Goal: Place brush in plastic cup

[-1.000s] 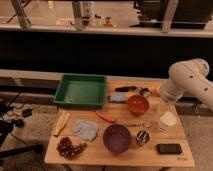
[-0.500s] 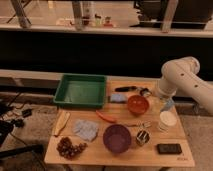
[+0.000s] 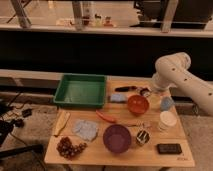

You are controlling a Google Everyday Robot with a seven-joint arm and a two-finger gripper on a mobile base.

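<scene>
green tray (image 3: 80, 91) sitting far left | purple bowl (image 3: 117, 137) sitting near centre — orange bowl (image 3: 137, 104) sitting beyond it | grapes (image 3: 67, 147) lying near left

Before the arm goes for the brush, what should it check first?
1. The brush lies free on the table's far side: ok.
2. The end effector hovers by the brush's right end, open and empty: ok.
3. The cup stands upright near the right edge: ok.
4. The cup is empty inside: cannot tell.
5. The orange bowl sits between brush and cup; clearance above it: cannot tell.
</scene>
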